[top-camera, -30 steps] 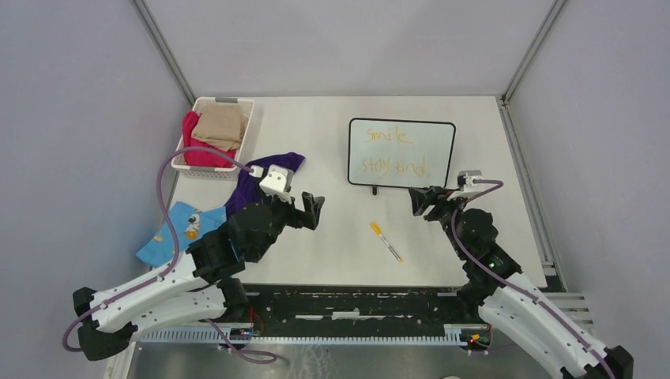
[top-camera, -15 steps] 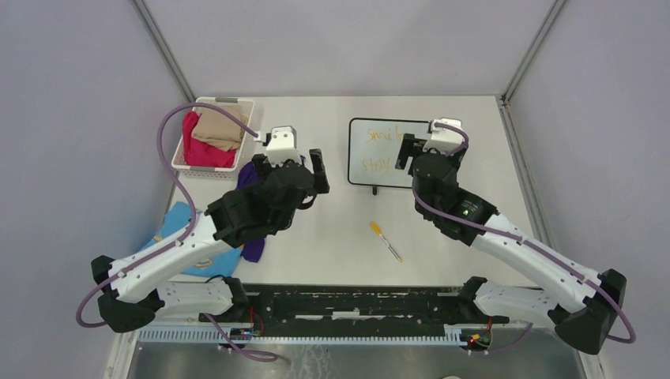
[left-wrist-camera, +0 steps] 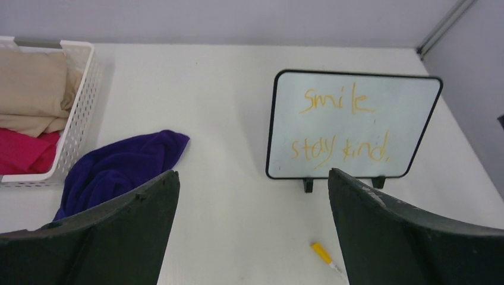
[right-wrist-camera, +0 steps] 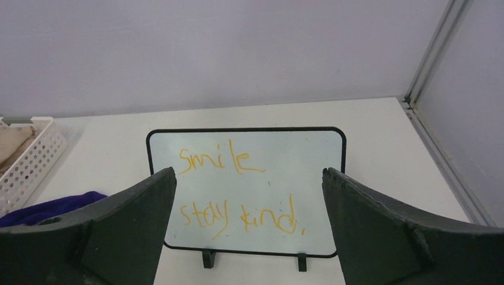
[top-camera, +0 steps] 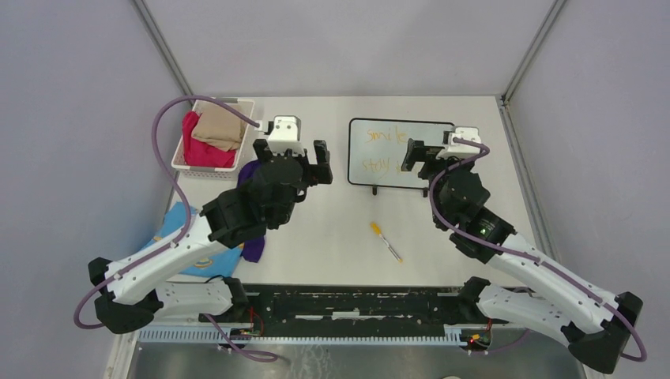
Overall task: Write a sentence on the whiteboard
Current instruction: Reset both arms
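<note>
The whiteboard (top-camera: 378, 158) stands on its two black feet at the back centre-right of the table, also in the left wrist view (left-wrist-camera: 392, 127) and the right wrist view (right-wrist-camera: 297, 178). The sentence (right-wrist-camera: 241, 217) is orange, "smile" above "stay kind", and its left part shows from above (top-camera: 378, 136). My right gripper (top-camera: 434, 154) is open and empty, held above the board's right half. My left gripper (top-camera: 292, 158) is open and empty, left of the board. A yellow-capped marker (top-camera: 385, 242) lies on the table in front of the board, apart from both grippers.
A white basket (top-camera: 246, 130) with beige and pink cloths stands at the back left. A purple cloth (top-camera: 251, 178) lies beside it, partly under my left arm. A blue cloth (top-camera: 178, 229) lies at the near left.
Both arms have lifted and swung toward the back. The left gripper went from the table's middle to beside the board. The right gripper went from the board's near right corner to above it.
</note>
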Tool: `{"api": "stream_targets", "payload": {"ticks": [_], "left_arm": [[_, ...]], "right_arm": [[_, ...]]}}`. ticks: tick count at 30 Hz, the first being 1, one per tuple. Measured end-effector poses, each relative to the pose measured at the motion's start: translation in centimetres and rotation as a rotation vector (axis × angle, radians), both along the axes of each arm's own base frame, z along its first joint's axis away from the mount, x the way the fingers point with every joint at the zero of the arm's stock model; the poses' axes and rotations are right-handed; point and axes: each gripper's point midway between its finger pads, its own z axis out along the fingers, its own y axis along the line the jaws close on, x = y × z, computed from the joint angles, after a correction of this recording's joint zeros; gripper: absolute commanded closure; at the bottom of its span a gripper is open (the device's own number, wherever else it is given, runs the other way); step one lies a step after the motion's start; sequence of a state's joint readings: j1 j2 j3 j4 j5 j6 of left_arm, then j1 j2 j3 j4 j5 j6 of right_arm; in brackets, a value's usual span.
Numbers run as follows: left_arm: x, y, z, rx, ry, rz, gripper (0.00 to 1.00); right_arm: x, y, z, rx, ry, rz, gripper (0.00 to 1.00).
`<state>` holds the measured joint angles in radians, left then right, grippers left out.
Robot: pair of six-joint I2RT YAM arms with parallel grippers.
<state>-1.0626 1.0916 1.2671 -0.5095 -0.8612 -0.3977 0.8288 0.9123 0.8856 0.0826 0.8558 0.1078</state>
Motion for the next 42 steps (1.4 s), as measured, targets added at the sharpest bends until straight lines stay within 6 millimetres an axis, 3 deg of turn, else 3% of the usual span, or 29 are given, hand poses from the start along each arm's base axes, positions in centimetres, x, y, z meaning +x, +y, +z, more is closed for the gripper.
{"api": "stream_targets", "payload": {"ticks": [4, 10, 14, 20, 24, 27, 29, 32, 37, 39, 42], "left_arm": [[0.8, 0.2, 3.2, -0.093, -0.086, 0.054, 0.00], [1.7, 1.4, 10.0, -0.293, -0.210, 0.178, 0.00], [2.2, 0.7, 11.2, -0.295, -0.246, 0.179, 0.00], [2.5, -2.9, 11.1, -0.153, -0.265, -0.007, 0.00], [1.0, -3.6, 14.9, -0.161, -0.354, -0.151, 0.00], [-0.7, -2.0, 19.9, -0.221, -0.451, -0.203, 0.00], [-2.0, 0.5, 23.9, -0.303, -0.535, -0.183, 0.00], [-3.8, 4.4, 27.0, -0.404, -0.625, -0.136, 0.00], [-5.3, 9.7, 27.6, -0.547, -0.696, -0.013, 0.00], [-4.8, 10.5, 27.1, -0.572, -0.679, 0.055, 0.00], [-3.6, 10.0, 26.2, -0.558, -0.636, 0.120, 0.00]], "right_arm": [[-0.4, -0.7, 1.7, -0.002, -0.069, -0.008, 0.02], [-0.9, -1.7, 4.2, -0.077, -0.082, -0.168, 0.02], [-0.5, -1.4, 5.5, -0.112, -0.053, -0.268, 0.02], [0.5, -0.1, 7.9, -0.148, -0.057, -0.253, 0.02], [-1.0, -0.5, 11.8, -0.039, -0.164, -0.132, 0.02], [-3.7, -2.8, 15.1, 0.101, -0.277, -0.059, 0.02], [-5.5, -4.7, 17.0, 0.186, -0.346, -0.028, 0.02], [-7.9, -7.2, 18.8, 0.276, -0.429, 0.002, 0.02], [-9.1, -8.2, 18.7, 0.276, -0.458, 0.035, 0.02], [-8.9, -7.8, 17.8, 0.246, -0.440, 0.038, 0.02], [-8.3, -7.2, 15.7, 0.196, -0.408, 0.040, 0.02]]}}
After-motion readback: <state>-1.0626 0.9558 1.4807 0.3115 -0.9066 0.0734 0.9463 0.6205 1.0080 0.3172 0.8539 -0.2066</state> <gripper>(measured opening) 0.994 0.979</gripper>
